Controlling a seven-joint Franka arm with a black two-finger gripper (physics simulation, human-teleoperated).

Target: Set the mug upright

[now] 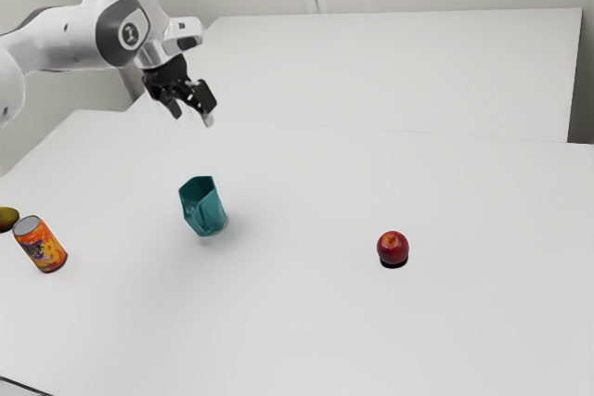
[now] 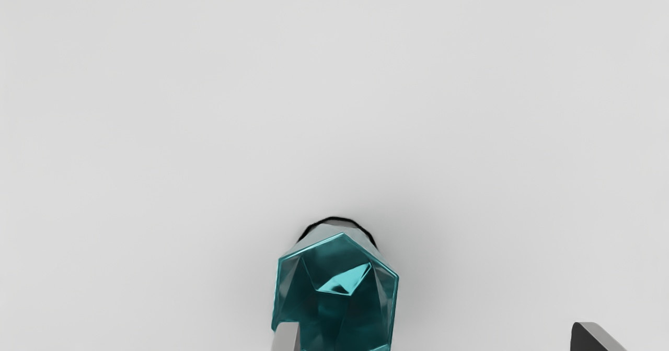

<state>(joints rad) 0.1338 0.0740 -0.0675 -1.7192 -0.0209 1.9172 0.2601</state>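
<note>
Above the table, the gripper (image 1: pixel 192 114) hangs in the exterior view's upper left, higher than the teal mug (image 1: pixel 203 206) and apart from it. The faceted mug has its base on the table and its mouth facing up, leaning slightly toward the exterior view's left; whether that is a real tilt I cannot tell. In the wrist view the gripper (image 2: pixel 441 336) is open, its fingers wide apart. There I look into the mouth of the mug (image 2: pixel 334 309), and one fingertip overlaps its rim. No handle can be made out.
On the white table (image 1: pixel 306 322), an orange can (image 1: pixel 41 245) stands at the exterior view's left, with a greenish-brown fruit (image 1: pixel 8 219) beside it at the edge. A red apple (image 1: pixel 393 248) lies toward the exterior view's right, well away from the mug.
</note>
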